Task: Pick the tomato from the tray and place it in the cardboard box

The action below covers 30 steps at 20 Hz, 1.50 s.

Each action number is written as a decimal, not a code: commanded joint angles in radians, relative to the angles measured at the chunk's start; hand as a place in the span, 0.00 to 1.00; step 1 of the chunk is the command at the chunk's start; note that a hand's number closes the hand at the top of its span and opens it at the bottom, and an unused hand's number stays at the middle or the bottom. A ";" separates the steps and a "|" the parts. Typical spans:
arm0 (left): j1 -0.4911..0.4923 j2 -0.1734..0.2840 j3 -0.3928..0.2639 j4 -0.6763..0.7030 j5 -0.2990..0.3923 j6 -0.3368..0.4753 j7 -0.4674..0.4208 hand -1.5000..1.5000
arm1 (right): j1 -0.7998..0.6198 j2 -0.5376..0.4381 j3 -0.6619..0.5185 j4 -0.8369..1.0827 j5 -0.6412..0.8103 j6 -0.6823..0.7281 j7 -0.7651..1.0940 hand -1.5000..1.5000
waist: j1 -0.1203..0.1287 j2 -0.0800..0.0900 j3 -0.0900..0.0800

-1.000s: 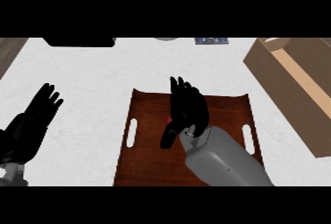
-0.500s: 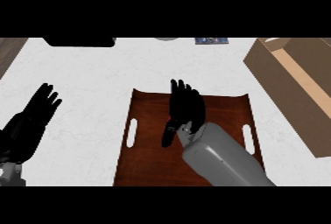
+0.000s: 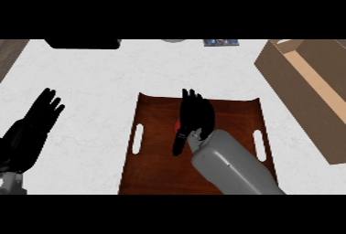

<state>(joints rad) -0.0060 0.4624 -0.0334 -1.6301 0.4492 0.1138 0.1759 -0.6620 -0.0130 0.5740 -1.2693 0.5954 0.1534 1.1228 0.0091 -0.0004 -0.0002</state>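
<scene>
Over the middle of the brown tray, the right hand lies palm down, fingers extended and thumb pointing back, covering the tomato, of which only a red sliver shows at its left edge. The cardboard box stands open, well apart on the right. The left hand rests open at the counter's left.

Lit evenly and softly from above, with the white desk bright yet free of glare, and only faint, diffuse shadows under the right hand.
</scene>
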 commanded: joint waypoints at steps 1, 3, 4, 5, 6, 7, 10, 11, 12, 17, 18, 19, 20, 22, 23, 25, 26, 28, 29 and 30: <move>-0.043 -0.048 -0.012 0.043 -0.042 0.034 -0.011 0.50 | 0.009 0.012 0.009 -0.101 -0.020 0.089 0.212 0.00 | -0.017 -0.003 0.000; -0.029 -0.021 0.029 0.067 -0.002 -0.046 -0.031 0.50 | 0.011 0.012 0.054 0.021 -0.031 -0.014 0.146 0.00 | -0.001 0.001 0.000; -0.015 -0.014 0.040 0.043 -0.007 -0.037 -0.010 0.50 | -0.029 0.012 0.005 0.057 -0.026 0.000 0.115 0.00 | 0.001 0.001 0.000; -0.053 -0.024 0.013 0.031 -0.037 -0.004 0.017 0.50 | 0.002 0.012 0.035 0.011 -0.024 0.018 0.163 0.00 | -0.005 0.000 0.000; -0.058 -0.067 -0.007 0.070 -0.071 0.021 -0.017 0.50 | -0.011 0.012 0.050 0.029 -0.036 -0.025 0.155 0.00 | -0.003 0.001 0.000; -0.054 -0.044 -0.005 0.014 -0.064 0.021 0.037 0.50 | 0.034 -0.005 -0.005 0.020 0.013 0.040 0.092 0.00 | -0.010 -0.001 0.000; -0.022 -0.046 0.030 -0.007 -0.036 -0.011 0.038 0.50 | 0.022 0.012 0.016 0.082 0.009 -0.023 0.083 0.00 | 0.000 0.000 0.000; -0.031 -0.059 0.010 -0.012 -0.055 -0.008 0.042 0.50 | 0.014 0.012 0.078 0.074 -0.037 -0.068 0.118 0.00 | 0.003 0.000 0.000; -0.008 -0.034 0.066 0.031 -0.027 -0.064 -0.010 0.50 | -0.027 0.012 -0.037 0.075 -0.007 0.024 0.080 0.00 | -0.002 0.000 0.000; -0.040 -0.044 0.087 0.058 -0.044 -0.078 0.012 0.50 | 0.016 0.012 0.016 0.068 0.006 -0.051 0.080 1.00 | -0.004 0.000 0.000; 0.003 -0.071 0.050 0.010 -0.085 -0.047 -0.004 0.50 | 0.017 0.012 0.003 0.184 0.068 -0.096 -0.032 1.00 | 0.000 0.001 0.000; -0.014 -0.049 0.078 -0.037 -0.058 -0.052 0.075 0.50 | -0.031 0.013 -0.024 0.174 0.047 -0.070 -0.044 1.00 | 0.001 0.001 0.000; 0.017 -0.049 0.091 -0.058 -0.048 -0.072 0.070 0.50 | -0.002 0.013 0.044 0.166 0.048 -0.100 -0.042 1.00 | 0.003 0.000 0.000; 0.007 -0.075 0.078 -0.076 -0.059 -0.051 0.096 0.50 | 0.024 0.013 0.070 0.187 0.069 -0.138 -0.085 1.00 | 0.002 0.001 0.000; -0.012 -0.110 0.054 -0.051 -0.110 -0.028 0.074 0.50 | 0.002 0.013 0.060 0.112 0.053 -0.079 -0.023 1.00 | -0.002 0.000 0.000; -0.057 -0.077 0.110 0.022 -0.090 -0.072 0.073 0.50 | -0.003 0.013 0.040 0.148 0.056 -0.079 -0.043 1.00 | -0.003 0.001 0.000; -0.018 -0.096 0.105 0.070 -0.100 -0.109 -0.003 0.50 | 0.050 0.013 0.034 0.064 0.104 -0.044 -0.030 1.00 | -0.008 0.000 0.000; -0.024 -0.060 0.145 0.029 -0.059 -0.125 0.054 0.50 | -0.045 -0.029 -0.050 0.180 0.063 -0.021 -0.159 1.00 | -0.003 0.001 0.000; -0.010 -0.105 0.085 -0.006 -0.114 -0.075 0.044 0.50 | -0.032 -0.106 -0.082 0.203 0.039 -0.038 -0.255 1.00 | -0.003 0.002 0.000; 0.021 -0.102 0.095 -0.002 -0.112 -0.098 0.007 0.50 | -0.091 -0.105 -0.124 0.281 0.015 -0.007 -0.289 1.00 | 0.004 0.003 0.000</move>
<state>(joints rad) -0.0127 0.3697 0.0577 -1.6295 0.3516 0.0335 0.2147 -0.6895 -0.0547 0.5506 -1.0874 0.6413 0.0980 0.9514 0.0087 0.0011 0.0001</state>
